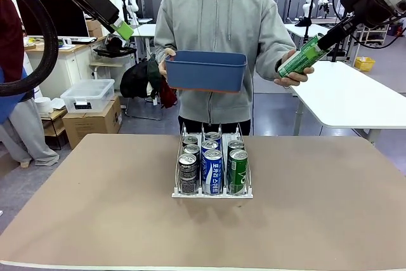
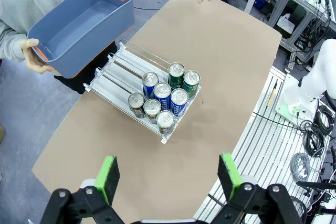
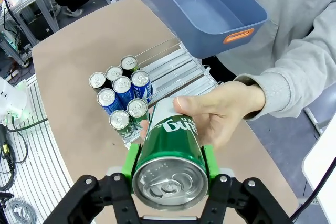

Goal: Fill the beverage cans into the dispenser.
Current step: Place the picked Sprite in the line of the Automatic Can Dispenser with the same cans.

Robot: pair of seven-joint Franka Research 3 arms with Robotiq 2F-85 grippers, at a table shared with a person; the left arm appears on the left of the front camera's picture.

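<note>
Right tool (image 3: pixel 169 167) clamped across the body of a green can (image 3: pixel 170 156), high over the bench's (image 1: pixel 95 207) far right; also gripped there by a person's hand (image 3: pixel 220 111). Stiff but dentable, smooth, probably slippery; best taken mid-body, square on. Eight cans already in the dispenser (image 1: pixel 213 191), its green lane one short. Left tool (image 2: pixel 168 179) wide open, empty, high above. Blue bin (image 1: pixel 206 71) in the person's other hand.

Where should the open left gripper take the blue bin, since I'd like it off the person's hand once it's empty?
Probably the long rim wall of the blue bin facing the table, from the robot's side with fingers straddling the edge. The person's hand holds one handle end, and the thin upright wall fits the left gripper better than the wide body.
</note>
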